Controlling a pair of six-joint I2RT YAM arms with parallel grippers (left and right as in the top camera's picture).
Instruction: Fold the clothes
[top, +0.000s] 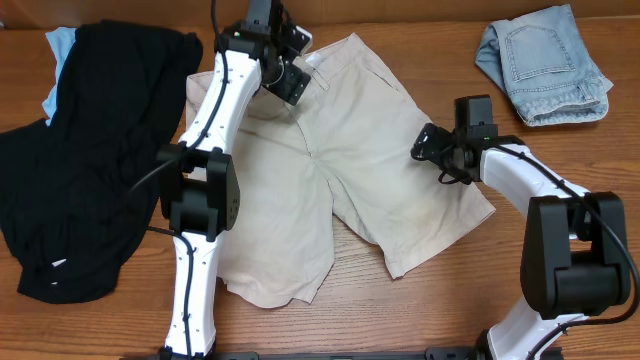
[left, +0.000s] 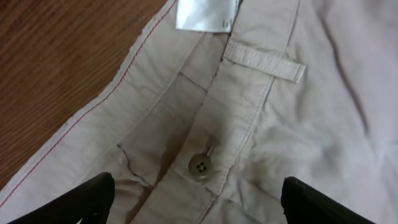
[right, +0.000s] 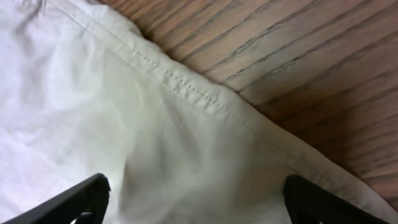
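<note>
While both arms are hanging low over the cloth, the overhead view is showing the cream shorts (top: 350, 150) lying spread out flat in the middle of the table (top: 420, 30). Their two wide legs are pointing toward the robot. The left gripper (top: 285, 78) is sitting over the waistband. The right gripper (top: 428, 145) is sitting at the outer edge of the leg on its own side. I think the robot is getting ready to grab for the first fold. To do it well, each pincer should be pinching right on an edge and catching both layers. Then both should be lifting together, so the cloth is not bunching up.

From the left wrist, the black fingers (left: 81, 199) are standing wide apart and holding nothing. Under them a round button (left: 200, 167), a belt loop (left: 264, 61) and a white label (left: 205, 14) are showing.

From the right wrist, the fingers (right: 74, 196) are also spread wide and empty. A stitched side seam (right: 186, 87) is running across, with bare wood just past it.
</note>
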